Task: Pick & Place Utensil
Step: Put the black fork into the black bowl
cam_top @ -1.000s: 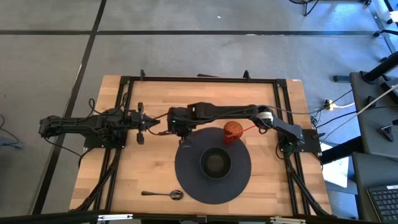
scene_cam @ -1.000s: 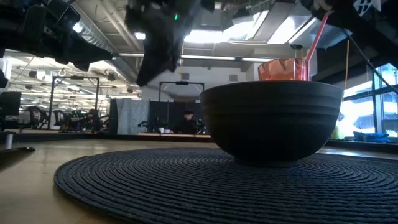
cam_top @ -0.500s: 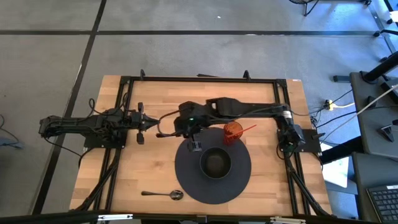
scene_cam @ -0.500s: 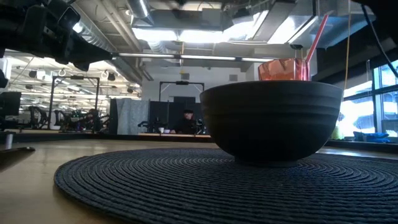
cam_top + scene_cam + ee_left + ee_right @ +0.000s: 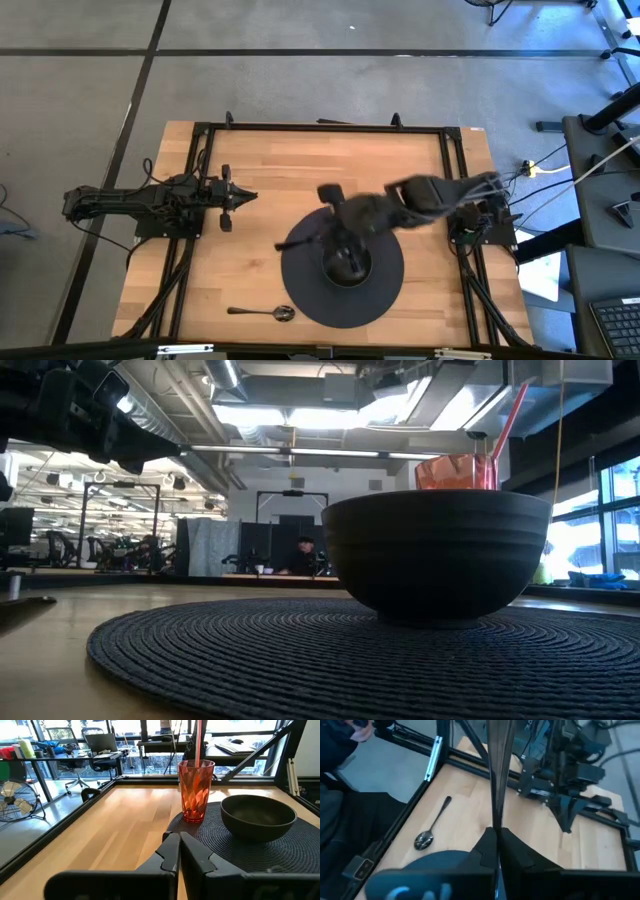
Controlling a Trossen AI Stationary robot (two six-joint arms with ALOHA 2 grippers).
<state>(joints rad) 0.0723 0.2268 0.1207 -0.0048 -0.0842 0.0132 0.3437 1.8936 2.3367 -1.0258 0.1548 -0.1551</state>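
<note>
My right gripper hangs high above the dark round placemat and the dark bowl, shut on a long dark utensil. In the high view the utensil sticks out of the blurred arm toward the table's left. A metal spoon lies flat on the wood near the front edge. My left gripper waits shut at the table's left, pointing level at an orange-red cup with a red straw. The cup stands upright at the mat's edge. My right gripper pinches the dark utensil between its two fingers at its narrow end. The rest of it runs straight out ahead of the fingertips, along the fingers, and widens toward its free end. It is lifted clear of the table, the mat and the bowl.
A black metal frame runs round the wooden table top. The left arm's base and cables stand beyond the right gripper. Bare wood lies left of the mat, between the spoon and the left arm. A person sits far off in the room.
My right gripper has risen from beside the mat's far left edge, out of the top of the low view. It has swung toward the near edge, over the bowl, tipping from steeply downward to a shallower slant. It stayed shut.
</note>
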